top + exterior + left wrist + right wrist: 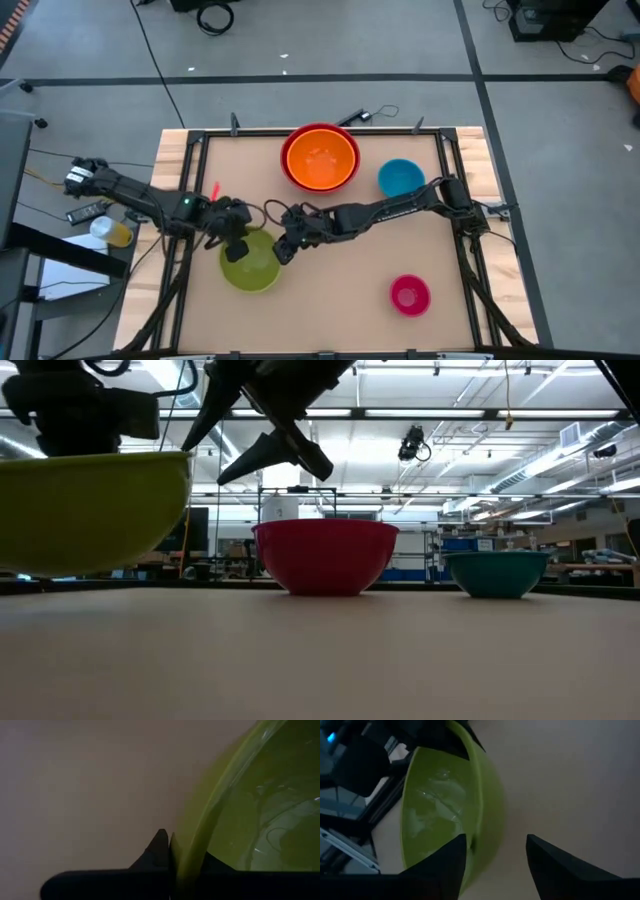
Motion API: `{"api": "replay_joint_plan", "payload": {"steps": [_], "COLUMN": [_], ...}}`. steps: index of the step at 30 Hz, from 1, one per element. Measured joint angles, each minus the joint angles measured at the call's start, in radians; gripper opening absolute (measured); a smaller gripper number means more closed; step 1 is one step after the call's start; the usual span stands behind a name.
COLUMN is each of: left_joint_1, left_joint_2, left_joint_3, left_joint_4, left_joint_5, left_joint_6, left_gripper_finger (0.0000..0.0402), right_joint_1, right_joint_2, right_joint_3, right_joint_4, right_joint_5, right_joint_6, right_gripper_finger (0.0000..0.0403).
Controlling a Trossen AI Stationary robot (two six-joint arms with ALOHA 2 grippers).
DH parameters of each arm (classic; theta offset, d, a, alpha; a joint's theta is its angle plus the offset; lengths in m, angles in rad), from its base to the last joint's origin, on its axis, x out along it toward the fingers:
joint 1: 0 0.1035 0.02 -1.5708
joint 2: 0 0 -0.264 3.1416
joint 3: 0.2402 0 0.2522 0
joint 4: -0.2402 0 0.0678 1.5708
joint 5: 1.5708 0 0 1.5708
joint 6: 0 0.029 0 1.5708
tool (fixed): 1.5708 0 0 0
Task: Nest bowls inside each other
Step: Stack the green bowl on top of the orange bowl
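Note:
A lime-green bowl (250, 265) hangs near the table's left, clear of the tabletop in the low view (90, 510). My left gripper (237, 247) is shut on its far-left rim. My right gripper (283, 248) is open at the bowl's right rim. In the right wrist view its fingers (447, 862) stand either side of the bowl's wall (487, 820). A big red bowl with an orange inside (320, 157) and a teal bowl (400, 178) rest on their bases at the far side. A small pink bowl (409, 295) rests near right. My left gripper pinches the green bowl's rim (184, 855), with one finger (159, 849) outside the wall and the other inside the bowl. It comes slanting down from the table's left. The bowl is lifted clear, mouth up, about level. My right gripper: I cannot tell whether it touches the bowl.
A black frame (190, 150) borders the tabletop. Bare board lies between the green bowl and the pink bowl (330, 290). A yellow cup and small items (112, 232) sit off the table's left side.

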Motion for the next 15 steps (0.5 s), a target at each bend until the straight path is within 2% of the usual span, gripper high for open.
{"api": "replay_joint_plan", "payload": {"steps": [5, 10, 15], "left_joint_1": [0.099, 0.176, 0.231], "left_joint_2": [-0.011, -0.007, -0.007], "left_joint_3": [0.000, -0.001, -0.001], "left_joint_4": [0.021, 0.053, 0.082], "left_joint_5": [0.033, 0.046, 0.058], "left_joint_6": [0.109, 0.176, 0.195], "left_gripper_finger": [0.0010, 0.0011, 0.0011], "right_joint_1": [-0.021, -0.026, -0.032], "right_joint_2": [0.000, -0.001, -0.003], "right_joint_3": [0.000, 0.002, 0.003], "right_joint_4": [-0.011, -0.031, -0.087], "right_joint_5": [-0.002, 0.012, 0.063], "right_joint_6": [0.040, 0.010, -0.011], "right_gripper_finger": [0.0146, 0.0080, 0.0070]}}
